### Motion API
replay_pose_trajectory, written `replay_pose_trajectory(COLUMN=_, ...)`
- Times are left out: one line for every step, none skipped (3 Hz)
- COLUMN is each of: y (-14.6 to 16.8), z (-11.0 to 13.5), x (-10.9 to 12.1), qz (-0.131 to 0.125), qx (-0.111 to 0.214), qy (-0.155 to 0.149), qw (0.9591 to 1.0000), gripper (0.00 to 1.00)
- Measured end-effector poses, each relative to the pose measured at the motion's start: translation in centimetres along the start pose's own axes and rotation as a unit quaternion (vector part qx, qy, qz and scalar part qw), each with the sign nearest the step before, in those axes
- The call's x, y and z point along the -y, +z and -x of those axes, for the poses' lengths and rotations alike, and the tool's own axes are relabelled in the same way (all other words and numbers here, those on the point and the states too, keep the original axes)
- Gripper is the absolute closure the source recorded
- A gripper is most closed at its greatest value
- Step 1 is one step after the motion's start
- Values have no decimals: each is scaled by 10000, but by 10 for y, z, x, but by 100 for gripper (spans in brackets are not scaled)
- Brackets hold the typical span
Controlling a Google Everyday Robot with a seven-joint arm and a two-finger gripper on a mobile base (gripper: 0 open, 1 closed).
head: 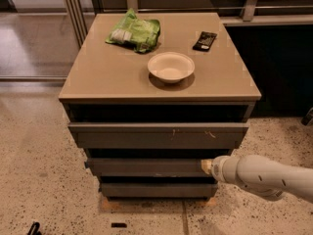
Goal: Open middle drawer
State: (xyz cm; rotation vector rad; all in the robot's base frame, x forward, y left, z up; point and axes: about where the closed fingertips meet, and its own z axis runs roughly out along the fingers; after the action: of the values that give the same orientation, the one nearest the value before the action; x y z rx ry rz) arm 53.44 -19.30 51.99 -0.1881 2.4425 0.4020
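The middle drawer (146, 167) is a plain dark grey handleless front, second of three under the beige cabinet top (98, 77). It sticks out a little less than the scratched top drawer front (156, 135) above it. The lowest grey front (154, 190) sits further back. My gripper (206, 166) comes in from the right on a white arm (264, 176); its tip is at the right end of the middle drawer front, touching or nearly touching it.
On the cabinet top lie a white bowl (171, 66), a green chip bag (133, 31) and a black flat packet (205, 40). Speckled floor surrounds the cabinet. A dark counter stands at the right, glass panels at the back left.
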Motion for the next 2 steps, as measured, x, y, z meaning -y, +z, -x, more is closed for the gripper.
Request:
replay_pose_trajectory(y=18, z=-3, x=17, qz=-173, qx=144, qy=138, qw=9997, gripper=100)
replay_pose_trajectory(y=43, z=6, x=34, qz=-295, qx=287, qy=242, qw=9989, gripper=100)
